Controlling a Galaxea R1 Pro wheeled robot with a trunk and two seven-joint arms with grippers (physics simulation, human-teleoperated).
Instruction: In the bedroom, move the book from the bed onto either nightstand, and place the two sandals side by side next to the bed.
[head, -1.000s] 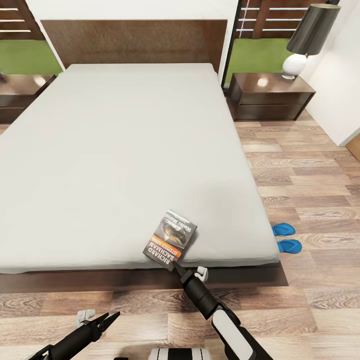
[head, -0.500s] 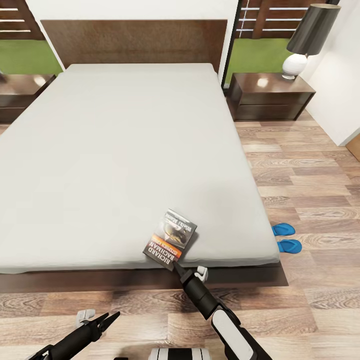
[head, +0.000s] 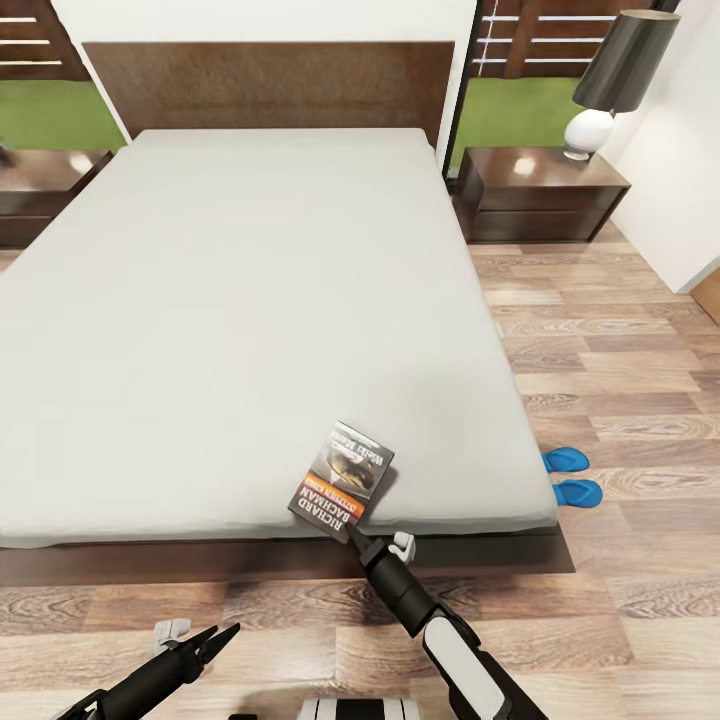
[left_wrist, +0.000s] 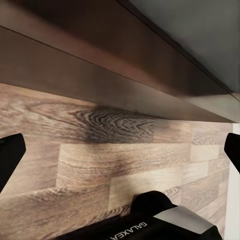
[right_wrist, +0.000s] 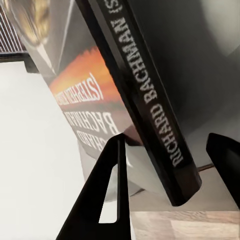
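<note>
between right end effector fingers, book corner

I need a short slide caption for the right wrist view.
Right hand open around the near corner of the Richard Bachman paperback on the bed.

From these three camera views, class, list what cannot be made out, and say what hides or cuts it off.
- Whether the right gripper touches the book: head view too small; in the right wrist view the fingers straddle the corner, contact unclear.
- Left nightstand: cut by the head view's edge.
- Sandals: the mattress hides their inner ends.
</note>
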